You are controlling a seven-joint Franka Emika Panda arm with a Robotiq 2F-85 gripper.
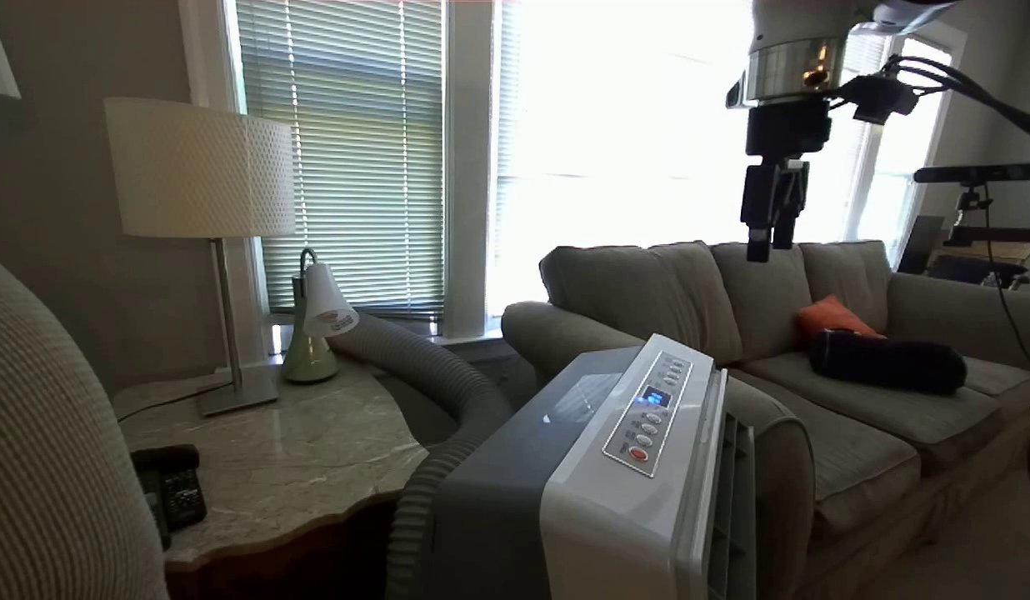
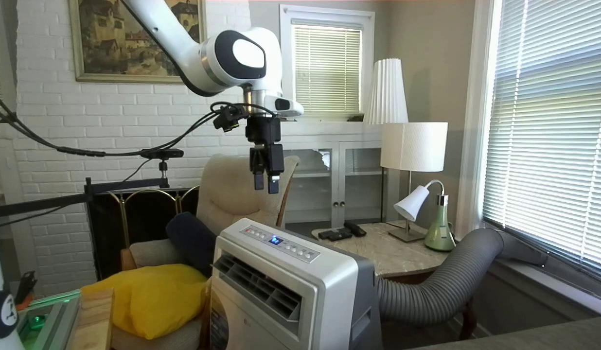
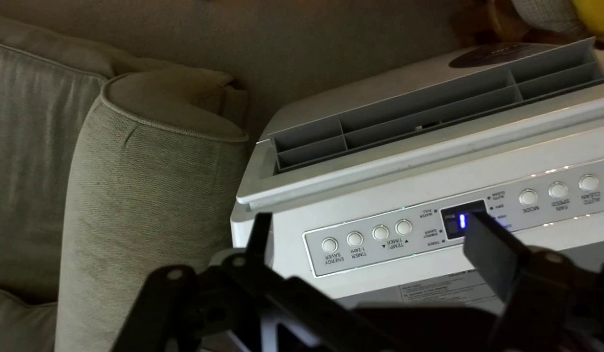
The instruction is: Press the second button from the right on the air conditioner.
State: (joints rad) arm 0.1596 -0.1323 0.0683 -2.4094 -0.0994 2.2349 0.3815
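Observation:
The air conditioner [image 1: 590,508] is grey with a white panel and shows in both exterior views [image 2: 332,287]. In the wrist view, the control strip [image 3: 424,247] has round white buttons either side of a blue-lit display [image 3: 451,222]. Its labels appear upside down there. The timer button [image 3: 355,238] is second from the strip's end, beside the energy saver button [image 3: 330,245]. A red button [image 1: 638,454] sits at the opposite end. My gripper [image 3: 370,222] is open and empty, pointing down above the unit, apart from it [image 2: 266,185]. One finger covers part of the display in the wrist view.
A grey sofa [image 1: 790,433] stands beside the unit, its arm [image 3: 150,161] close by. A thick grey hose [image 2: 441,284] runs to the window. A marble-topped table [image 1: 332,433] with lamps stands behind. A yellow cushion [image 2: 154,296] lies on an armchair [image 2: 232,189].

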